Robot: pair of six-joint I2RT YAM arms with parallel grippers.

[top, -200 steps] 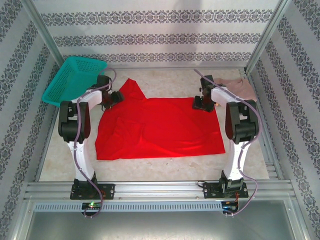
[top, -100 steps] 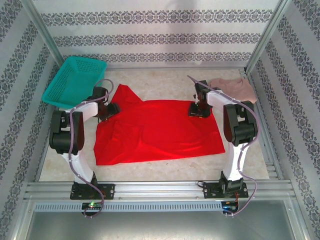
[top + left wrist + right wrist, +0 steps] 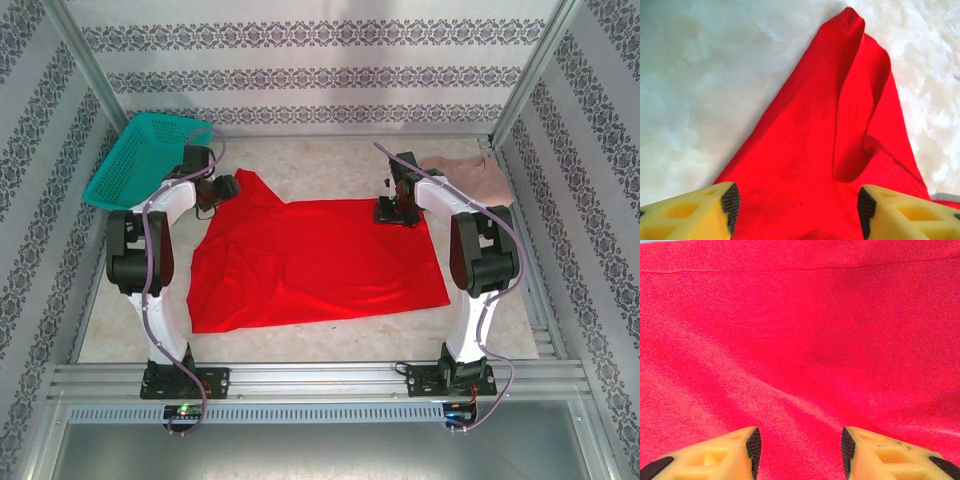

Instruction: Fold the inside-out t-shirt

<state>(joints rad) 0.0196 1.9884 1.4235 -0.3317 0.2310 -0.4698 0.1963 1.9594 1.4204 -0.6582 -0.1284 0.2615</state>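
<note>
- Lying spread across the middle of the tabletop [image 3: 330,160], the inside-out t-shirt [image 3: 320,260] is bright red and mostly flat, with a few soft creases towards its left side.
- Its far-left corner narrows to a pointed flap that reaches towards the far edge of the tabletop.
- The left tool [image 3: 228,188] hangs over that far-left corner, just beside the flap.
- In the left wrist view, its yellow fingers [image 3: 695,215] stand well apart. Red cloth lies below and between them, and nothing is pinched.
- The same view shows the flap running away from the tool, with a raised fold along its right side and bare pale tabletop on either side.
- The right tool [image 3: 390,212] sits over the far-right corner of the t-shirt.
- In the right wrist view, its two fingers [image 3: 715,457] are parted above the smooth red fabric, with no fold caught between the dark pads.
- A seam line runs across the cloth near the top of that view.
- A teal basket [image 3: 150,160] sits tilted at the far-left corner of the tabletop, close behind the left arm.
- A pale pink shirt [image 3: 470,172] lies bunched at the far right, just beyond the right arm and apart from the red one.
</note>
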